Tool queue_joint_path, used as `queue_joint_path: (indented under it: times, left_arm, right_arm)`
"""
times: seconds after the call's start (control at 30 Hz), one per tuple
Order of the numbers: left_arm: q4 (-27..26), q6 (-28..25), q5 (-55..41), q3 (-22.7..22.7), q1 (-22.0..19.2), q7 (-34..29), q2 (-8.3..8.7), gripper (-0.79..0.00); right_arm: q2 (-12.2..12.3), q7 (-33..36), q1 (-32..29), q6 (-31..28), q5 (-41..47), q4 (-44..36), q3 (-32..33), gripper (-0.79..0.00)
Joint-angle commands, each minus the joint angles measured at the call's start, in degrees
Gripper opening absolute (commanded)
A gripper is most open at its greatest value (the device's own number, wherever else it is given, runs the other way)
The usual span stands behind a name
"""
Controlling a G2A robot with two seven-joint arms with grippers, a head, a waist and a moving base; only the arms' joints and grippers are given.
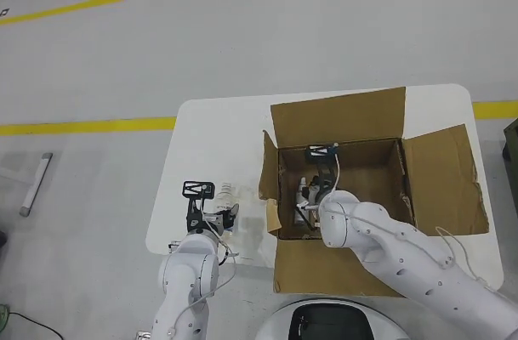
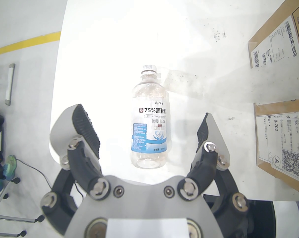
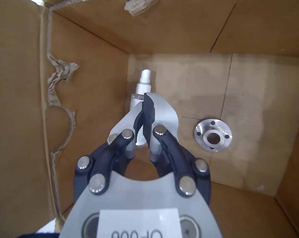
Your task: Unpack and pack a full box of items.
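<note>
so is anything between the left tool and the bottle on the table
Nothing visible does. The left tool is open, and the bottle lies on the table in line with the gap between its fingers.

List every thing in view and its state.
Cardboard box: open, flaps spread.
Clear bottle: capped, lying on the table.
Spray bottle: inside the box, beside a wall.
Metal flange: flat on the box floor.
Left gripper: open.
Right gripper: shut, inside the box.
</note>
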Motion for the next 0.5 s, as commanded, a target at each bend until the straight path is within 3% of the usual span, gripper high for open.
queue_joint_path:
  times: [0.0, 0.07, 0.47]
  left_arm:
    - [0.0, 0.0, 0.0, 0.0, 0.0, 0.0, 0.0, 0.0]
    - [0.0, 0.0, 0.0, 0.0, 0.0, 0.0, 0.0, 0.0]
    - [0.0, 0.0, 0.0, 0.0, 0.0, 0.0, 0.0, 0.0]
  right_arm:
    - [-0.63, -0.42, 0.65, 0.05, 0.76, 1.76, -0.69, -0.64]
    - [-1.23, -0.51, 1.12, 0.03, 1.52, 3.44, -1.33, -0.57]
    - [-3.42, -2.52, 1.46, -0.52, 2.56, 9.46, -2.38, -0.468]
